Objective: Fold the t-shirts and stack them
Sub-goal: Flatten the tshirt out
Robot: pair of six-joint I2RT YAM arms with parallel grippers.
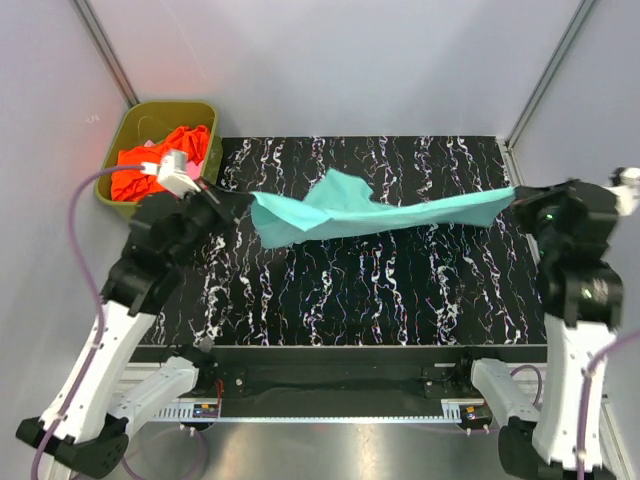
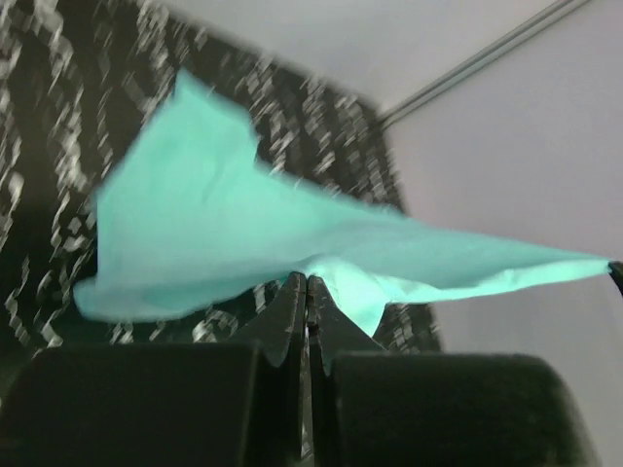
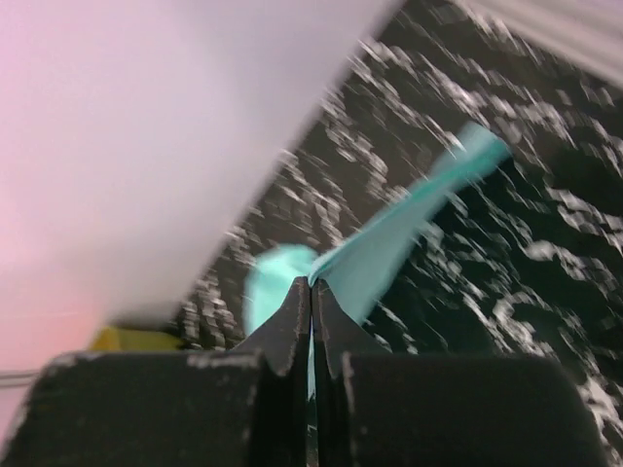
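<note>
The left pincer (image 2: 307, 289) is clenched on one end of the teal t-shirt (image 1: 370, 212), its jaws pressed together with cloth between them. The right pincer (image 3: 311, 290) grips the opposite end the same way. The shirt is stretched between them across the far half of the desk (image 1: 400, 290), from near the far-left corner to the right edge. One orange t-shirt (image 1: 170, 152) lies bunched in the single olive-green tub (image 1: 165, 104) beyond the far-left corner.
</note>
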